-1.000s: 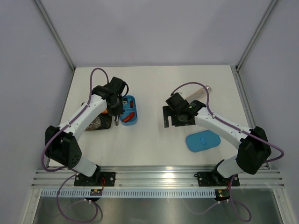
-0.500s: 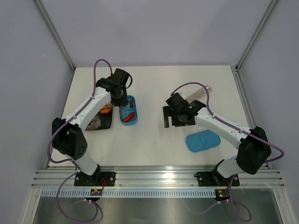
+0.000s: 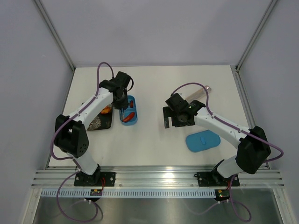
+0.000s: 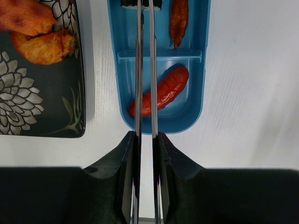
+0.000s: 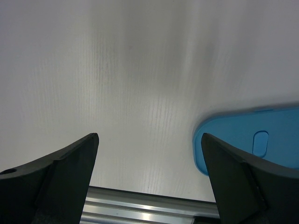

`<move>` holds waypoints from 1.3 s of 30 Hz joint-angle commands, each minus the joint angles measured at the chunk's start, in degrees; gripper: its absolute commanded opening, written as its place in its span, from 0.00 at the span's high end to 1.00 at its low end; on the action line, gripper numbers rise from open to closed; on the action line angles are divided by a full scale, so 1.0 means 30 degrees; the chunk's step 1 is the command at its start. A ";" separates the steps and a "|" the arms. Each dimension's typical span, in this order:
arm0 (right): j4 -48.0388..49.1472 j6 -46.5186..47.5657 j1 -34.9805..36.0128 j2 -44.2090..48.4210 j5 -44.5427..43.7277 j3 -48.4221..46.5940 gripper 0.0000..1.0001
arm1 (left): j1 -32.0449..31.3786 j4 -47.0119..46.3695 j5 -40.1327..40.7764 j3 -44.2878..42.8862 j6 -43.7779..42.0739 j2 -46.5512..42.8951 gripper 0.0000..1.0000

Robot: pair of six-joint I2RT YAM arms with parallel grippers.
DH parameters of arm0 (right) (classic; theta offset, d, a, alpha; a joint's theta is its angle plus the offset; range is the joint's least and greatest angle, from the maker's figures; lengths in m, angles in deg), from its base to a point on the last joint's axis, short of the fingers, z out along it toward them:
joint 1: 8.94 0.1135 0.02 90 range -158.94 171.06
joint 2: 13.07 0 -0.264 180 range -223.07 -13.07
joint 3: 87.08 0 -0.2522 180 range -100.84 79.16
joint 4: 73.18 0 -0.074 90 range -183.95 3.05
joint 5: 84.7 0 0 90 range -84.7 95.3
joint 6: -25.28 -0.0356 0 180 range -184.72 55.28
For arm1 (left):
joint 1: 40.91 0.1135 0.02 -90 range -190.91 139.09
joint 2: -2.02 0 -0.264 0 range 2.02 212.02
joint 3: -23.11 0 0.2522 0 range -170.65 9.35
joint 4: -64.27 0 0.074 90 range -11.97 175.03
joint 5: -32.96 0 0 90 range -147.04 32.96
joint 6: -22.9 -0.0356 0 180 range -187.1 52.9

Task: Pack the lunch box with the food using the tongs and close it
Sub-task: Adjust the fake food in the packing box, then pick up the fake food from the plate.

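Nearest the arm bases, the flat blue oval plastic lid [image 5: 261,140] lies on the white table [image 5: 140,70], just right of the right gripper [image 5: 149,135]. That gripper's jaws stand wide apart with nothing between them, hovering over bare table. The right arm is plainly the nearer one to the lid, so closing should fall to it later.

Further out on the left, the left gripper [image 4: 145,136] has its jaws squeezed onto the long thin silver metal tongs [image 4: 139,70], pressing the two slim arms nearly parallel. The small bright-blue plastic oval lunch box [image 4: 192,100] lies straight ahead of these jaws, open, with its long axis running away from them. The tongs lie almost along that axis, a little left of the box's middle line.

They pass first over the near compartment, where a red sausage-like piece [image 4: 163,89] lies slanted, then over the divider into the far compartment, which holds a thinner orange-red piece [image 4: 179,21]. At the top edge of the left wrist view the tongs' tips meet a dark-and-pale morsel [image 4: 141,3]. It is cut off there, so I cannot tell whether it is pinched or already resting on the floor.

Judging from this, the drop is into the far compartment. More food, the orange pieces [image 4: 44,46], waits to the left on the dark patterned square plate [image 4: 42,107], just beside the box.
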 commanded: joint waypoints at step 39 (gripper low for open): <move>0.0361 -0.0545 -0.0039 0.1039 0.0084 0.0888 0.00 | 0.3100 0.4128 -0.0238 0.1347 0.0174 -0.6562 0.90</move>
